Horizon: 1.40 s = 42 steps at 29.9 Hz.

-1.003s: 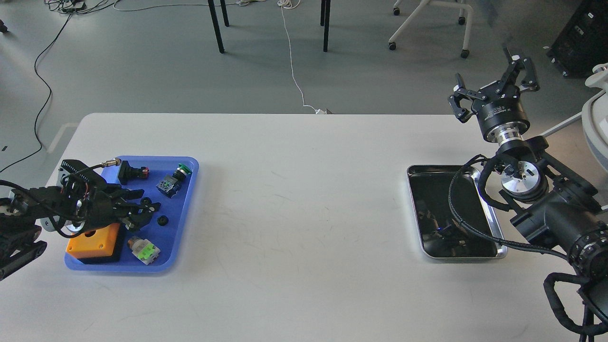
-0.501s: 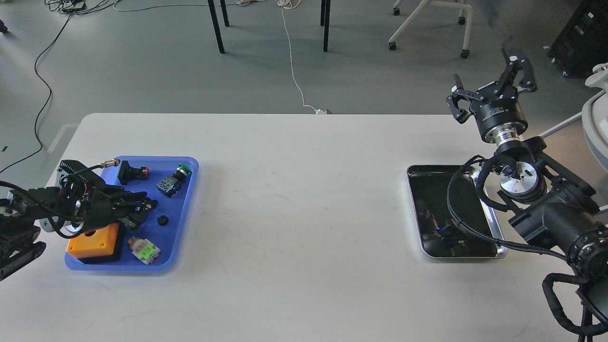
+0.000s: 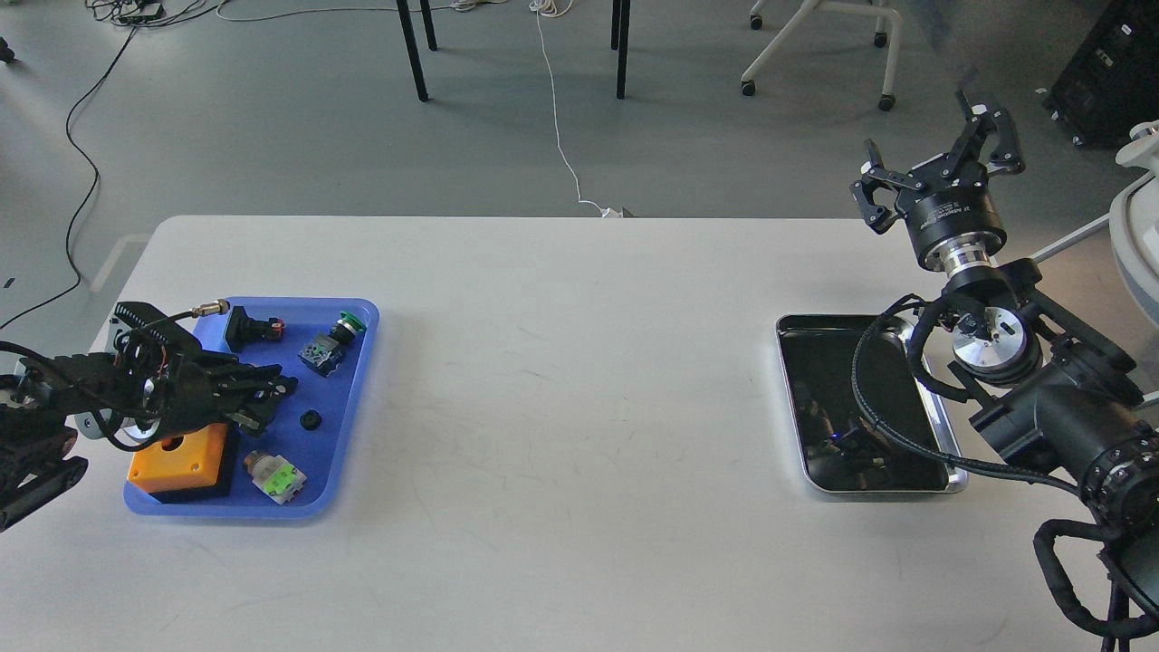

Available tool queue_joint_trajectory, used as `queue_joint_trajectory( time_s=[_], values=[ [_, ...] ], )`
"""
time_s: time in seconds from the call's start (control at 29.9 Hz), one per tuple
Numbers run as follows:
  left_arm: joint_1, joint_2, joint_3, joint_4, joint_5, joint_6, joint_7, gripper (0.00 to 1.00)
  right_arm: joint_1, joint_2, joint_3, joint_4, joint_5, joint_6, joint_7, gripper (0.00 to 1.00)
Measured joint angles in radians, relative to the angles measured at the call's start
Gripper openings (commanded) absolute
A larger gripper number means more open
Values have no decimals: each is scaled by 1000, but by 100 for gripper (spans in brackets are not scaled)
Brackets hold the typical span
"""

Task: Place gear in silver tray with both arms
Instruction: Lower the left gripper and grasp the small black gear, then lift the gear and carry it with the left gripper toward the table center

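Observation:
The gear [image 3: 310, 419] is a small black toothed disc lying in the blue plastic tray [image 3: 355, 389] at the table's left. My left gripper [image 3: 276, 397] hovers low over that tray, just left of the gear and not touching it; its fingers look nearly closed and empty. The silver tray [image 3: 815, 380] lies at the table's right with nothing in it, its dark bottom mirroring my arm. My right gripper [image 3: 942, 149] is open and empty, raised beyond the tray's far right corner. My right arm's cable crosses over the silver tray.
The blue tray also holds an orange box [image 3: 177, 457], a green and white part [image 3: 276, 475], a green-topped button [image 3: 349, 324] and a black connector [image 3: 249, 328]. The white table [image 3: 561, 380] is bare between the trays. Chair and table legs stand on the floor behind.
My left gripper has stayed in place, fingers closer together. The right gripper has shifted only slightly. The gear has not moved.

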Motion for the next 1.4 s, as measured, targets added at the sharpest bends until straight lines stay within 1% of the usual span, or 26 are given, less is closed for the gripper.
queue_joint_trajectory(
  time_s=[0.13, 0.4, 0.53, 0.67, 0.8, 0.97, 1.24, 1.4],
  values=[
    [-40, 36, -7, -22, -7, 1, 0, 17, 1, -4, 0, 0, 0, 0, -1, 99],
    [-113, 180, -12, -213, -10, -7, -2, 17, 3, -5, 0, 0, 0, 0, -1, 99],
    [-186, 199, -16, -254, -12, -23, -2, 17, 4, -6, 0, 1, 0, 0, -1, 99],
    [-272, 185, -18, -280, -18, -62, -1, 17, 4, -11, -2, 2, 0, 0, -1, 99],
    [-350, 108, -21, -292, -50, -105, -1, 17, 4, -29, -2, 3, 0, 0, -2, 99],
    [-411, -31, -20, -293, -97, -117, -1, 17, 4, -58, -2, 3, 0, 0, -3, 99],
    [-427, -237, -8, -293, -92, -123, -1, 17, 2, -96, -2, 6, 0, 0, -4, 99],
    [-422, -353, -4, -290, -80, -151, -2, 17, -5, -100, -2, 5, 0, 0, -5, 99]
  ],
)
